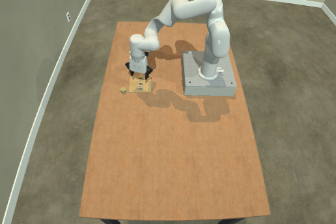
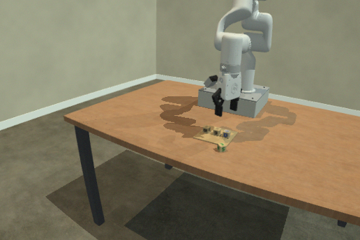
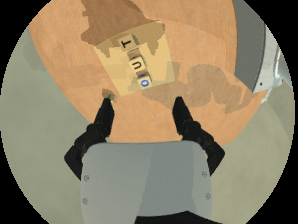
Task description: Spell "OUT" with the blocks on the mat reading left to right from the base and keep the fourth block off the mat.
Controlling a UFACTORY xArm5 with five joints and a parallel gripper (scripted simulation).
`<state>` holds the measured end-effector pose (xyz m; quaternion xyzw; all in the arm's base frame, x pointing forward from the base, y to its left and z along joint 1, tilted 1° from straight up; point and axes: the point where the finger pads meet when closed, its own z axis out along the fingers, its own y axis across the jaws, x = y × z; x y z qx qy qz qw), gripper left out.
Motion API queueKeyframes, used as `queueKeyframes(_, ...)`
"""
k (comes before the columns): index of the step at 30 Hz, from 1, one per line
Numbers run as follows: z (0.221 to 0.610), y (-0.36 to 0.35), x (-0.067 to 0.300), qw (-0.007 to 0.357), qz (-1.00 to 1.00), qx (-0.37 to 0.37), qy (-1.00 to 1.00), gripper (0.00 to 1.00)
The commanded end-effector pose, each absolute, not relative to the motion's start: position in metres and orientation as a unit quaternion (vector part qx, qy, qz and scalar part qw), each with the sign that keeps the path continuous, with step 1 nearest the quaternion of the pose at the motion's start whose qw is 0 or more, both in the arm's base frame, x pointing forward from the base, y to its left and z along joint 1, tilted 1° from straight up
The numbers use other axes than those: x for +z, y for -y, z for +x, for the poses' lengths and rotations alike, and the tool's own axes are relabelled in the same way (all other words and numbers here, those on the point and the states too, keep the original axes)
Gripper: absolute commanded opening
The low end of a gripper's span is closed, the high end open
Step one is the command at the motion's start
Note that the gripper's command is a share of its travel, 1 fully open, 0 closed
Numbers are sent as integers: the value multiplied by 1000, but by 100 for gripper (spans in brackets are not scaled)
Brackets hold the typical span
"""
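The tan mat (image 1: 134,87) (image 2: 209,139) (image 3: 112,72) lies flat on the table. On it, the blue O block (image 1: 140,87) (image 2: 226,134) (image 3: 144,81), the black U block (image 2: 217,132) (image 3: 136,64) and the black T block (image 2: 206,130) (image 3: 126,42) stand in a nearly straight row with small gaps. From the base they read O, U, T; the letter tops seem to point away from it. The fourth block (image 1: 123,90) (image 2: 221,148), with green letters, sits on the table just off the mat. My gripper (image 1: 139,76) (image 2: 226,111) (image 3: 143,104) is open and empty, above the mat, touching no block.
The robot's grey base box (image 1: 208,91) (image 2: 228,105) stands on the table (image 1: 172,154) (image 2: 296,165) on one side of the mat. A table edge runs past the fourth block on the other side. Arm shadows fall across part of the mat.
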<state>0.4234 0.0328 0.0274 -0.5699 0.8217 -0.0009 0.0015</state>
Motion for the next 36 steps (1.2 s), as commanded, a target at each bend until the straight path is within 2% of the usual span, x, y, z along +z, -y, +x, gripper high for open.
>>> queueKeyframes(1, 425, -29, 28, 3, -512, -2, -859, 100)
queueKeyframes(36, 426, -3, 25, 3, -68, 0, -998, 100)
